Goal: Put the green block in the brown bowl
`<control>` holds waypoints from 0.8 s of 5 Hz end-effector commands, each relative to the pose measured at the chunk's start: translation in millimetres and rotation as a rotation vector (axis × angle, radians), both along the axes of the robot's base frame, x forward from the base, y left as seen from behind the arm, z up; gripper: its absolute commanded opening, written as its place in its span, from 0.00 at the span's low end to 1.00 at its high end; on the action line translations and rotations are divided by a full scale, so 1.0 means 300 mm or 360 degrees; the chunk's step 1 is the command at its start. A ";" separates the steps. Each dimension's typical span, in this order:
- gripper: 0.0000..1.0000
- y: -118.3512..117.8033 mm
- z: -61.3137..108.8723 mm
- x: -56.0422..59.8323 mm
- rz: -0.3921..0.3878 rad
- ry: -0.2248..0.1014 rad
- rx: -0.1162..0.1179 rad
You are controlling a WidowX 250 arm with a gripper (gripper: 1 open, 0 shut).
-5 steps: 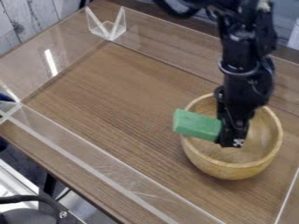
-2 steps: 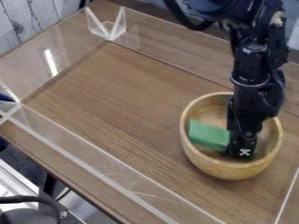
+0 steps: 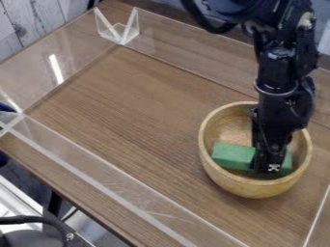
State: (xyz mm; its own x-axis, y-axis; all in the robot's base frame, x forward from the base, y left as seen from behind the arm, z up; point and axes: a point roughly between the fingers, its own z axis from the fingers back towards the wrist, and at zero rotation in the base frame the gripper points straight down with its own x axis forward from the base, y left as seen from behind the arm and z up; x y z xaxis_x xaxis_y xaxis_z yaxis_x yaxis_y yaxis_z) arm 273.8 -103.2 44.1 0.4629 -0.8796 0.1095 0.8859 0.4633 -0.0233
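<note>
The brown bowl [image 3: 227,182] sits on the wooden table at the right. Inside it lies the green block [image 3: 233,154], low in the hollow, with its right end just past the fingers of my gripper [image 3: 267,163]. The black arm comes down from the top right, and the gripper reaches into the bowl and has let go of the block. The fingers hide part of the block. I cannot tell whether the block touches the bowl's floor.
The wooden tabletop [image 3: 129,106] is fenced by low clear acrylic walls, with one running along the front left [image 3: 77,166]. A small clear acrylic stand [image 3: 116,26] is at the back left corner. The table's right edge is close to the right of the bowl.
The gripper has carried the green block from above the bowl's left rim rightwards and down into the bowl. The block now sits lower in the bowl than half a second ago.
</note>
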 end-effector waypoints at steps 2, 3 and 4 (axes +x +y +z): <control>0.00 -0.016 0.036 0.046 0.0001 -0.0091 -0.0036; 0.00 -0.017 0.030 0.050 0.0001 -0.0092 -0.0039; 0.00 -0.018 0.025 0.053 0.0001 -0.0093 -0.0042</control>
